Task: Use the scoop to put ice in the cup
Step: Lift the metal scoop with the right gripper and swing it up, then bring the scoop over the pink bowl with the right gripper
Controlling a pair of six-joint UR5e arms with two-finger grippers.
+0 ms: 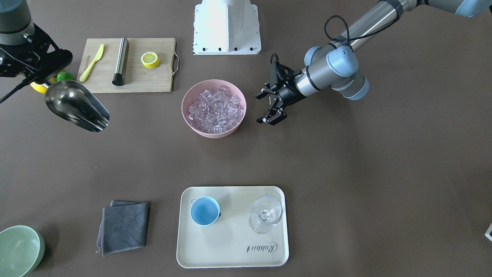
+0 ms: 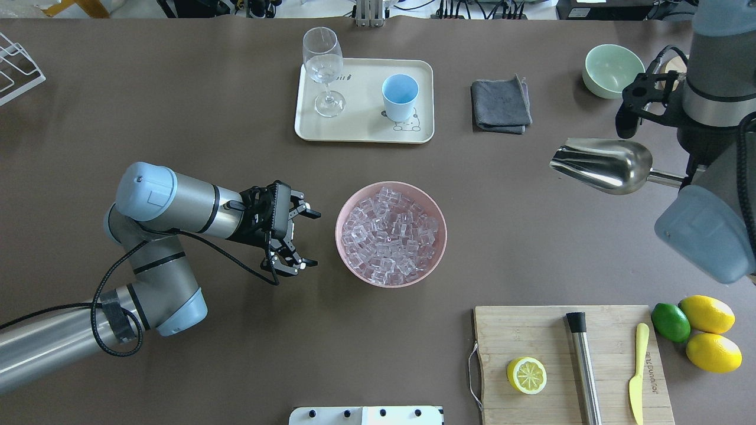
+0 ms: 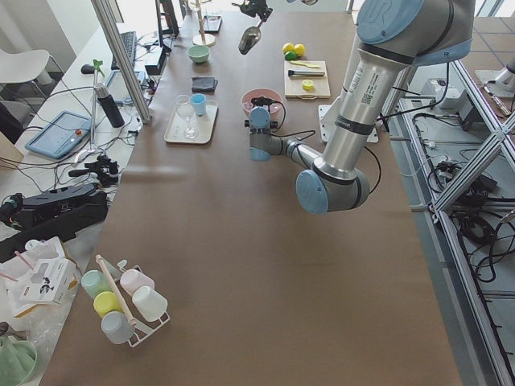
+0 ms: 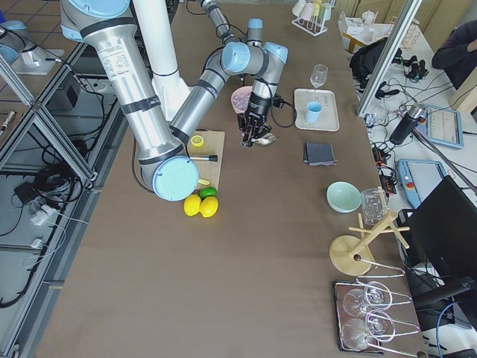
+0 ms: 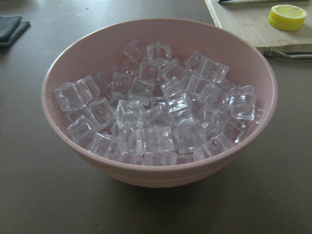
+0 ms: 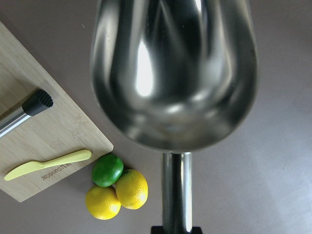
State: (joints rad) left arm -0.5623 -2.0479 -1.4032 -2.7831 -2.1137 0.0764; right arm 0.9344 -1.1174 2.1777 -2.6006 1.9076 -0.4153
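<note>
Overhead, scoop [image 2: 602,165]: stiff steel; your right gripper [image 6: 175,230] is clamping its rod handle.
Ice [image 2: 390,233]: probably slippery, loose; keep scoop level.
Left gripper [image 2: 313,239]: hanging open, empty.

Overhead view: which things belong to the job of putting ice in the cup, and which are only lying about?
For the job: scoop, ice in the pink bowl, blue cup on the tray.

Lying about: wine glass, grey cloth, green bowl, cutting board, lemon half, steel cylinder, yellow knife, lime, two lemons.
</note>
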